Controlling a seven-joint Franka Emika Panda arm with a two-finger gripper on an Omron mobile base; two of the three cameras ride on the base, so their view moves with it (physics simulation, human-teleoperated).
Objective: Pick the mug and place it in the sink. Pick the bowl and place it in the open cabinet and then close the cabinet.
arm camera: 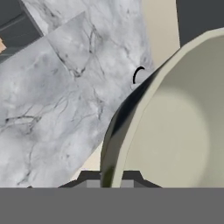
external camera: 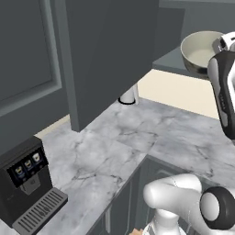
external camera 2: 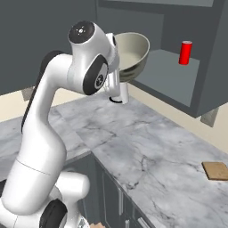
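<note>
The bowl (external camera: 198, 51) (external camera 2: 133, 52), cream inside and greyish outside, hangs tilted in the air at the front edge of the open cabinet's shelf (external camera 2: 171, 79). My gripper (arm camera: 110, 176) is shut on the bowl's rim (arm camera: 114, 144), one finger inside the wall and one outside. The cabinet's dark flat door (external camera: 110, 55) stands swung open to the left of the bowl. Inside the cabinet a red can (external camera 2: 186, 52) stands at the back of the shelf.
The grey marble counter (external camera: 114, 147) runs below. A small white cylinder on a dark ring (external camera: 128, 95) (external camera 2: 119, 94) stands by the wall under the cabinet. A black coffee machine (external camera: 27, 183) sits at the left; a brown square (external camera 2: 216, 170) lies at the right.
</note>
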